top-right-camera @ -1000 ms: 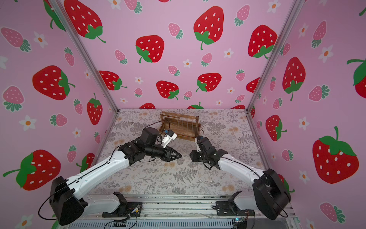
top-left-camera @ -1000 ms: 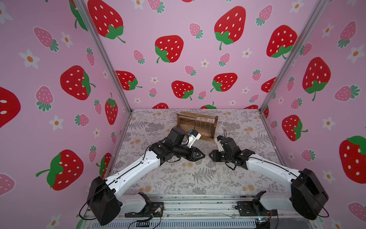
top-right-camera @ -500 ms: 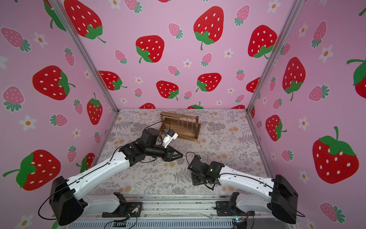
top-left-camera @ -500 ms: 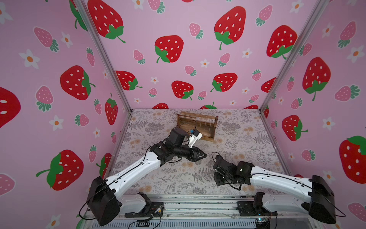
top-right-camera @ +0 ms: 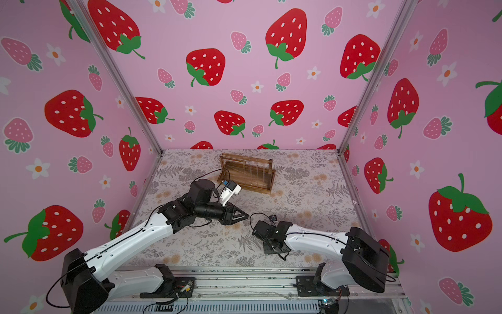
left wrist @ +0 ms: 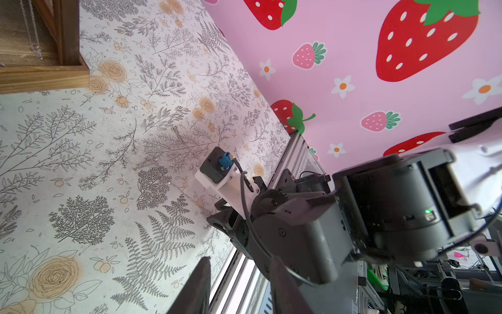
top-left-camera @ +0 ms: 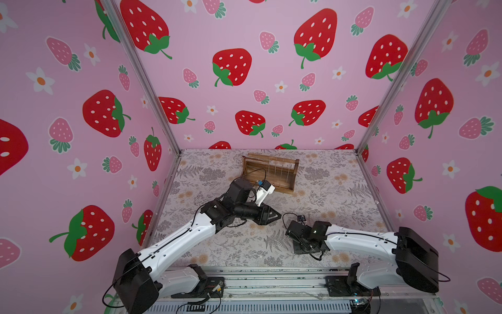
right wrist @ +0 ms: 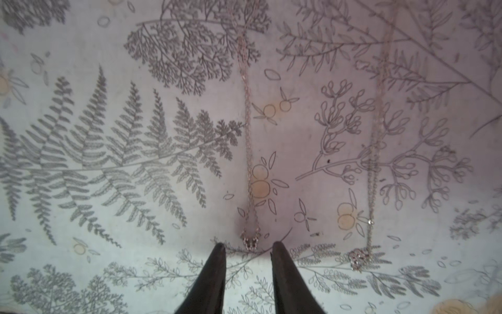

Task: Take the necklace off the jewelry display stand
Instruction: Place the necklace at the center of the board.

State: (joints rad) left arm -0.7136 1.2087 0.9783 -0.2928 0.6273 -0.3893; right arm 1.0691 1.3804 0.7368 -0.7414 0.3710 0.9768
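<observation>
The dark wooden jewelry display stand [top-left-camera: 270,171] [top-right-camera: 245,174] stands at the back of the mat, and thin chains [top-left-camera: 274,171] hang from its top bar. In the right wrist view a silver necklace [right wrist: 250,240] lies stretched on the mat. Its pendant is just beyond the tips of my right gripper [right wrist: 249,246], which is open and holds nothing. A second necklace [right wrist: 358,258] lies beside it. My right gripper [top-left-camera: 300,248] [top-right-camera: 271,248] points down at the mat near the front. My left gripper [top-left-camera: 277,216] [left wrist: 241,288] hovers mid-mat, open and empty.
The stand's tray corner [left wrist: 43,76] shows in the left wrist view, along with my right arm [left wrist: 298,231]. Pink strawberry walls close in the left, back and right sides. A metal rail [top-left-camera: 271,280] runs along the front edge.
My right arm has drawn back from the middle of the mat toward the front and lowered its gripper to the mat. The left arm has stayed put.
</observation>
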